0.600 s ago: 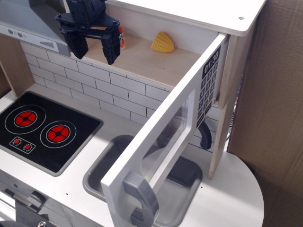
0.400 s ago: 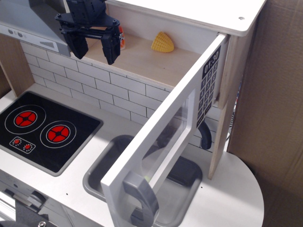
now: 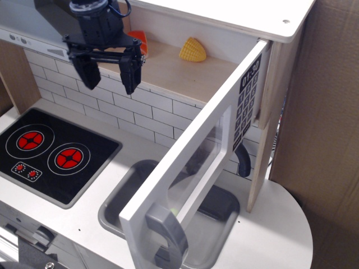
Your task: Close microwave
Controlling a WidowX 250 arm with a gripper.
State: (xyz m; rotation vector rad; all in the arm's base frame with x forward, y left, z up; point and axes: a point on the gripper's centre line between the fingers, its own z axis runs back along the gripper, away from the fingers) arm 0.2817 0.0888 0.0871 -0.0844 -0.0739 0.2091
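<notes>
The microwave (image 3: pixel 185 73) is a light-wood box at the top of the toy kitchen. Its wide white door (image 3: pixel 196 145) stands swung wide open toward me, with a clear window, a black clock and keypad (image 3: pixel 247 95) and a grey curved handle (image 3: pixel 167 232) at its near end. A yellow corn piece (image 3: pixel 192 50) and an orange-red item (image 3: pixel 139 40) lie inside. My black gripper (image 3: pixel 109 77) hangs open and empty in front of the microwave's left end, above the tiled wall, well to the left of the door.
A grey range hood (image 3: pixel 31 31) is at top left. A black stove (image 3: pixel 50 154) with red burners lies on the left of the counter. A grey sink (image 3: pixel 120 207) with a black faucet (image 3: pixel 243 159) sits under the open door. A cardboard wall (image 3: pixel 325 123) stands on the right.
My gripper has moved slightly toward me, at the same height. The door has not moved.
</notes>
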